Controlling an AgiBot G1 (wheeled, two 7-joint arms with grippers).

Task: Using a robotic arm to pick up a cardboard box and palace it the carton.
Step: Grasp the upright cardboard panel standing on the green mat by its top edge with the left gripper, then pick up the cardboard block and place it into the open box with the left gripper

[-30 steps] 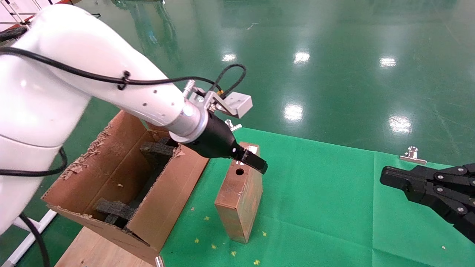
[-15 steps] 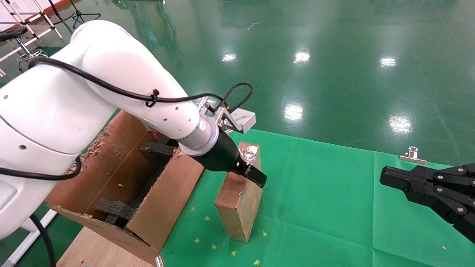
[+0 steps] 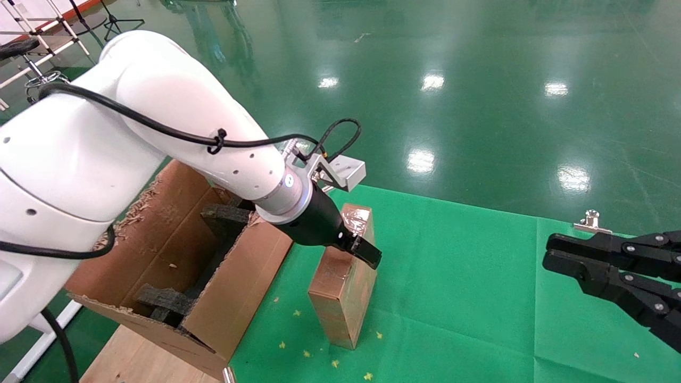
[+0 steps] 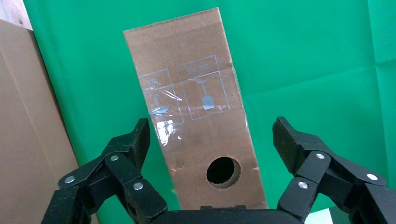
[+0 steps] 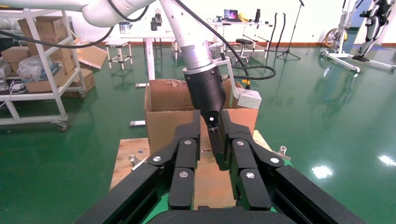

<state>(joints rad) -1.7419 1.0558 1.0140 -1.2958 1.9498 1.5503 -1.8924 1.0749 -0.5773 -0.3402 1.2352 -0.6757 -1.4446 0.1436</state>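
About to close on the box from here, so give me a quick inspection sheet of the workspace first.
Surface: green cloth over a wooden board, held by a metal clip.
Job's things: cardboard box stands upright on the cloth, taped, round hole facing the left wrist camera; carton beside it, flaps torn, black foam pieces inside.
Clutter: small yellow specks on the cloth near the box.
Hands: left hand open, fingers on either side of the box's top, not touching; right hand parked over the cloth's right side, nearly closed.
Cables: black cable tied along the left arm.
Surroundings: glossy green floor; shelves and tables in the right wrist view.
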